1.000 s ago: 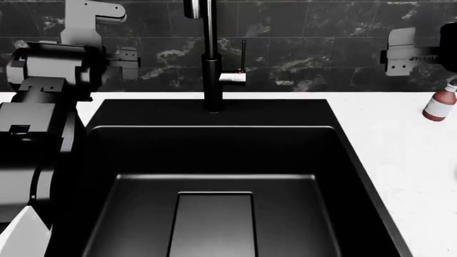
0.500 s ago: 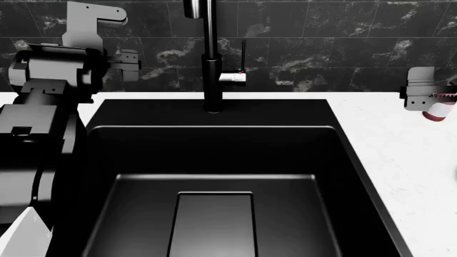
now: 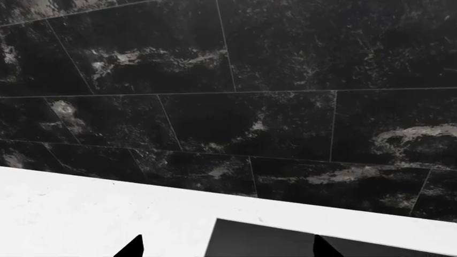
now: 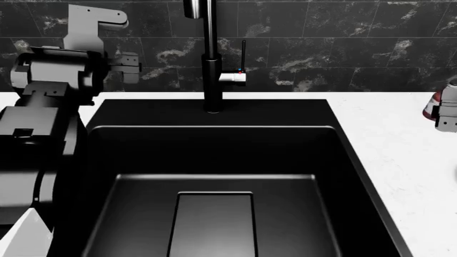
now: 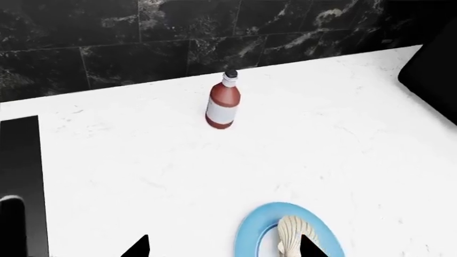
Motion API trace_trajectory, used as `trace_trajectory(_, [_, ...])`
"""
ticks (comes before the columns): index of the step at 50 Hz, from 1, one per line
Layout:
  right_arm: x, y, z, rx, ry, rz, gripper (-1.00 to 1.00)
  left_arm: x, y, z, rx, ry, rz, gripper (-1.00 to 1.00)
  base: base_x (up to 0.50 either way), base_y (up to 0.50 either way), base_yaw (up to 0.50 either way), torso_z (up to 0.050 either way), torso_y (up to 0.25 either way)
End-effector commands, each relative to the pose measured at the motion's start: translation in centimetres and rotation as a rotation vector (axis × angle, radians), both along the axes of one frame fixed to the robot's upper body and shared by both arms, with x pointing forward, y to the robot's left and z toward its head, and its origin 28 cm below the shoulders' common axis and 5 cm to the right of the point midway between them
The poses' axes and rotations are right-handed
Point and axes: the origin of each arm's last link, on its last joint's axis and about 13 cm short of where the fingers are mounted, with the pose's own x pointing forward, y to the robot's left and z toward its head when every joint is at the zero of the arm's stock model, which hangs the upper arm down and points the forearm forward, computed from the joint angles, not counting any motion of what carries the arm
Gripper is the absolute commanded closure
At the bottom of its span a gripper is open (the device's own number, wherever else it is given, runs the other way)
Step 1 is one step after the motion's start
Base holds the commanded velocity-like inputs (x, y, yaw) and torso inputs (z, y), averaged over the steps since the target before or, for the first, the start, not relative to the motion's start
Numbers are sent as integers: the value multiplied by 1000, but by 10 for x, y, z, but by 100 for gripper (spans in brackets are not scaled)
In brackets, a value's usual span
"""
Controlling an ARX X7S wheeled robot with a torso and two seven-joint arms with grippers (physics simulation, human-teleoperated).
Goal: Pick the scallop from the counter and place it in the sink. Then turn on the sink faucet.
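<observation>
The cream ribbed scallop lies on a round light-blue plate on the white counter; it is out of the head view. My right gripper is open above the counter, one fingertip beside the scallop; it shows at the head view's right edge. The black sink fills the head view's middle, with the tall black faucet and its chrome lever behind it. My left gripper is open over the sink's back corner, near the wall.
A red-and-white bottle stands on the counter near the black marbled wall; my right gripper partly hides it in the head view. A dark object sits at the counter's far side. My left arm covers the sink's left side.
My right gripper has dropped and moved right, from wall height to in front of the bottle at the head view's edge. The left arm has barely moved.
</observation>
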Motion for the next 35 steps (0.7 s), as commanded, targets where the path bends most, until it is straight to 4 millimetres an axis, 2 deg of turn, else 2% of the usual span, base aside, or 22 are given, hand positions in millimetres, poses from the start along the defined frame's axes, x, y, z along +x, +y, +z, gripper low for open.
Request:
trace_trajectory(1, [-2, -20, -7, 36, 9, -79, -100, 0, -1, -1, -2, 3, -2, -100, 0, 0, 0, 0, 0])
trace_trajectory(19, [10, -57, -11, 159, -12, -243, -100, 0, 0, -4, -2, 13, -2, -100, 0, 0, 0, 0, 0])
trace_trajectory(27, [15, -63, -18, 176, 5, -274, -100, 0, 0, -4, -2, 13, -1, -100, 0, 0, 0, 0, 0])
trace_trajectory(35, [28, -65, -28, 187, 27, -285, -100, 0, -1, -6, -2, 17, -4, -100, 0, 0, 0, 0, 0])
